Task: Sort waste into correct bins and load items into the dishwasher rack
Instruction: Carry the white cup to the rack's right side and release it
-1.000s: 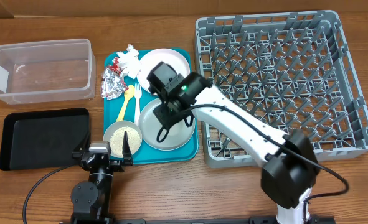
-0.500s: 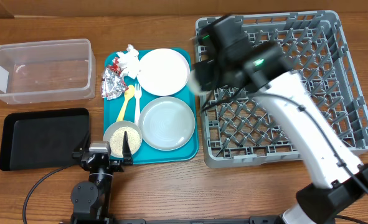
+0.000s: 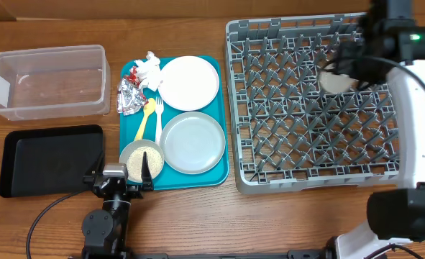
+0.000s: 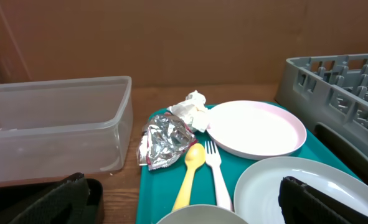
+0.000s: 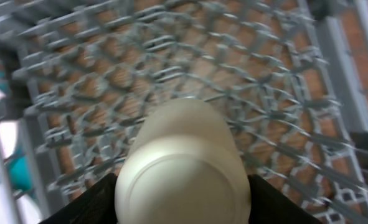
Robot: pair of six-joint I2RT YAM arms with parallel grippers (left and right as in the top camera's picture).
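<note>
My right gripper (image 3: 344, 70) is shut on the small white cup (image 3: 334, 80), holding it above the back right of the grey dishwasher rack (image 3: 313, 144). In the right wrist view the cup (image 5: 182, 162) fills the space between the dark fingers, bottom toward the camera. My left gripper (image 3: 124, 175) stands open at the teal tray's front edge, by the pale bowl (image 3: 142, 160) of rice grains. The white plate (image 3: 189, 81), grey plate (image 3: 192, 142), yellow spoon (image 3: 146, 119), white fork (image 3: 158, 119), napkin (image 3: 149, 68) and foil wrappers (image 3: 131, 97) lie on the tray.
The clear tub (image 3: 47, 49) stands at the back left, with the black tray (image 3: 50, 160) in front of it. The teal tray (image 3: 223, 173) lies between them and the rack. A brown wall runs along the back.
My right arm has swung from over the teal tray across to the rack's back right, the cup in its grip. The left arm has not moved.
</note>
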